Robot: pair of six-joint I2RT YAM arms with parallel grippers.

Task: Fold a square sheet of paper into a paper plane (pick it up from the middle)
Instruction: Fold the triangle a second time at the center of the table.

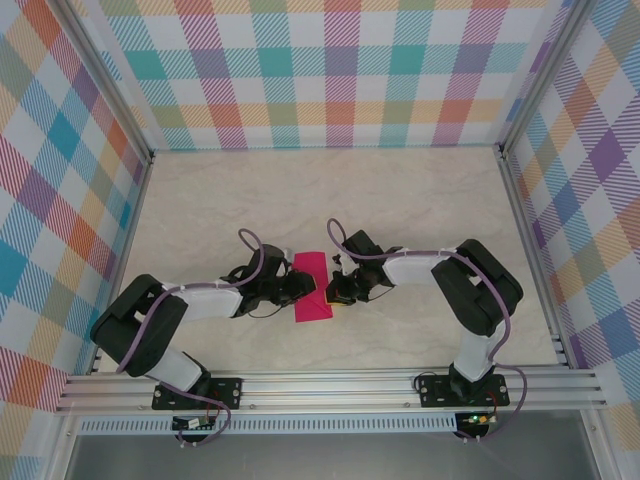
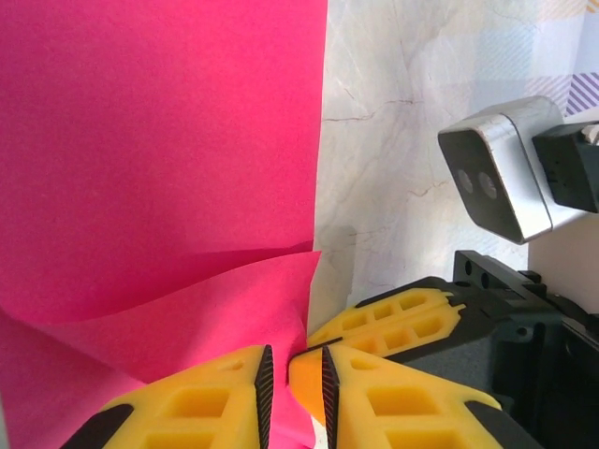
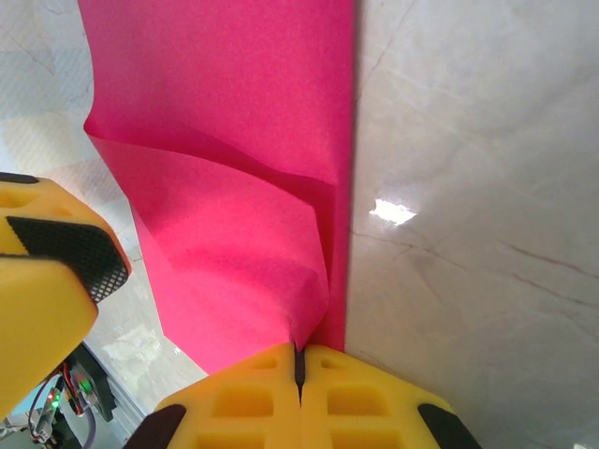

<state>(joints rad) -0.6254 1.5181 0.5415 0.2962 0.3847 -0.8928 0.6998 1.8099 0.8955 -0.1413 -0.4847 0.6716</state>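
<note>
The square sheet of paper point(image 1: 311, 288) is magenta-pink and lies on the table as a narrow folded rectangle between my two grippers. My right gripper point(image 1: 338, 292) is shut on a lifted flap at the sheet's right edge. In the right wrist view the flap point(image 3: 234, 253) curls up into the closed right gripper point(image 3: 300, 354). My left gripper point(image 1: 298, 287) meets it from the left. In the left wrist view the left gripper point(image 2: 295, 360) stands slightly open, the raised flap point(image 2: 187, 318) beside its left pad and a right-gripper finger point(image 2: 393, 318) just beyond.
The marble-look table point(image 1: 330, 190) is bounded by checked walls and an aluminium rail point(image 1: 330, 385) at the near edge. The right wrist's camera housing point(image 2: 501, 168) hangs over bare table to the right of the sheet. A left-gripper finger point(image 3: 47, 271) stands at the left of the right wrist view.
</note>
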